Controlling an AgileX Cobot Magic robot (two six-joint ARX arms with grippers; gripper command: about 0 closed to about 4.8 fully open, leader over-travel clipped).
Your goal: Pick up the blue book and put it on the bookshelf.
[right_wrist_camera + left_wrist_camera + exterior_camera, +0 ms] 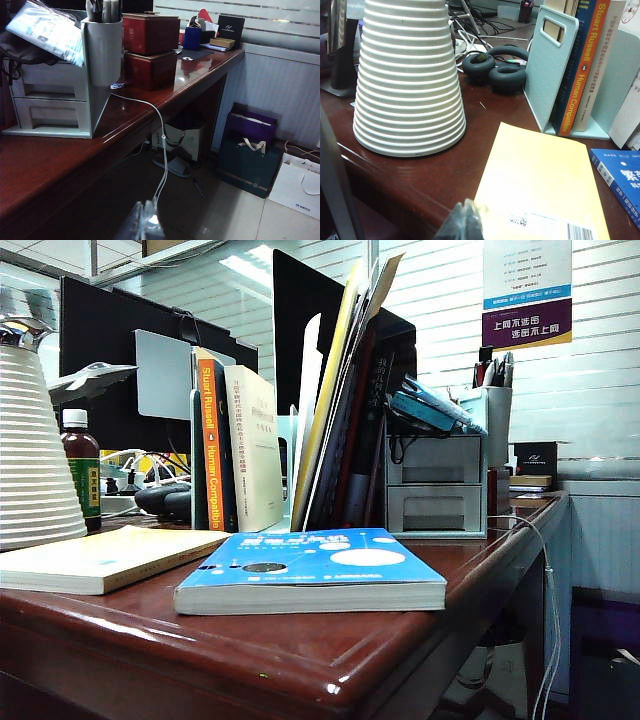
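The blue book [310, 570] lies flat near the desk's front edge, its cover with the white ovals facing up. Only its corner [622, 180] enters the left wrist view. Behind it the bookshelf [308, 390] holds upright books between pale dividers. One perforated divider [550, 65] stands beside the orange-spined book [582, 70]. My left gripper [465, 220] is shut and empty, raised well above the table top at the desk's front edge by the yellow paperback [540, 185], well short of the blue book. My right gripper [145, 220] is shut and empty, off the desk's side over the floor. Neither arm shows in the exterior view.
A tall white ribbed cone [407, 75] and black headphones [495, 67] stand left of the shelf. The grey two-drawer organizer [50, 100] with a pen cup [102, 45] sits to the shelf's right, red boxes [150, 50] beyond. A white cable [160, 150] hangs off the desk edge. Bags [250, 150] stand on the floor.
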